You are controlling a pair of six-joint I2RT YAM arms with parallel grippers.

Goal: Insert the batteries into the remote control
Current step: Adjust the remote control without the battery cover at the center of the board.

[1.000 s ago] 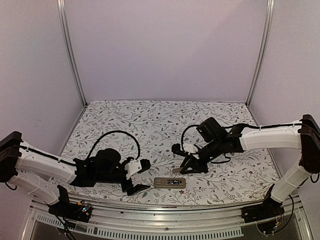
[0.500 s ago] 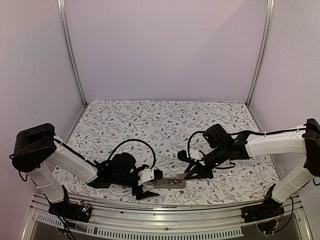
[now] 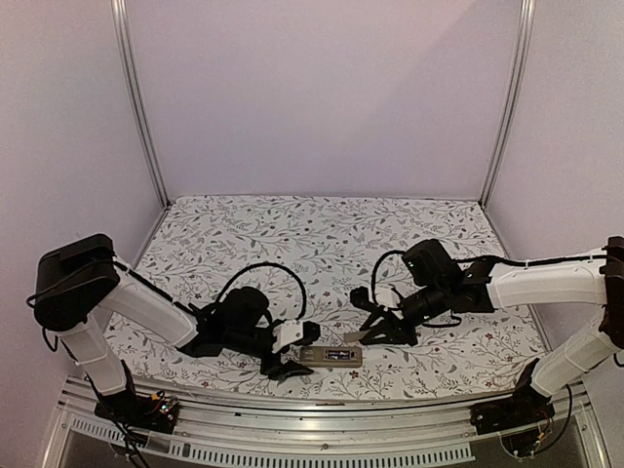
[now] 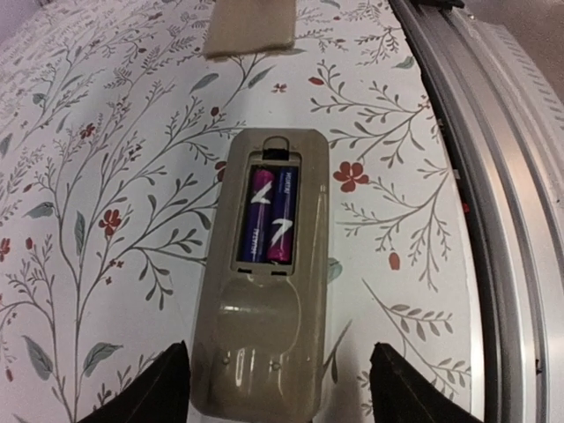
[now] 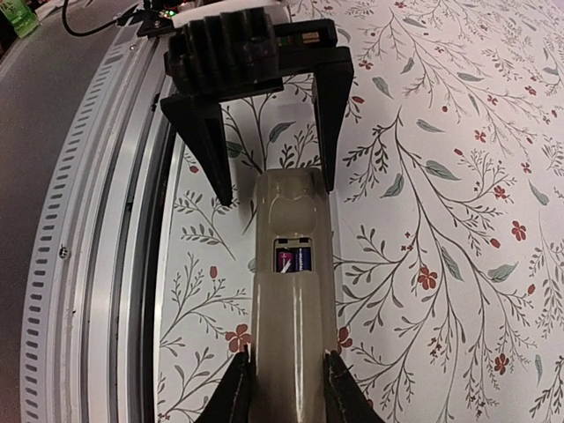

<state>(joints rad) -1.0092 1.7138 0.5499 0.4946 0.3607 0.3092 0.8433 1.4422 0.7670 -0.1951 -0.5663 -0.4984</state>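
Tan plastic faces up: the remote control (image 4: pixel 264 304) lies back-up on the flowered worktop (image 4: pixel 106 176), just beside the metal rail (image 4: pixel 493 176) at the near edge. Both batteries (image 4: pixel 269 216) sit side by side in its dark recess, so by my reading the loading itself is done. Whether they are pressed fully home I can't tell. What you have left is closing up: the recess is open and the cover (image 5: pixel 291 308) is not on it.

That cover is pinched in your right tool (image 5: pixel 287 357), which is narrow, with a finger on each long edge of the panel. It is held beyond the remote's right-hand end and lined up with it lengthwise. The right wrist view has it overlapping part of the recess, but the left wrist view shows it apart from the remote. I can't say whether it touches the worktop. The right arm reaches in low from the right.

Your left tool (image 4: pixel 280 348) stands wide and holds nothing, its fingers straddling the remote's other end with a gap on each side. That arm is stretched low across the worktop, wrist tilted partway down, pointing along the remote toward the right tool.
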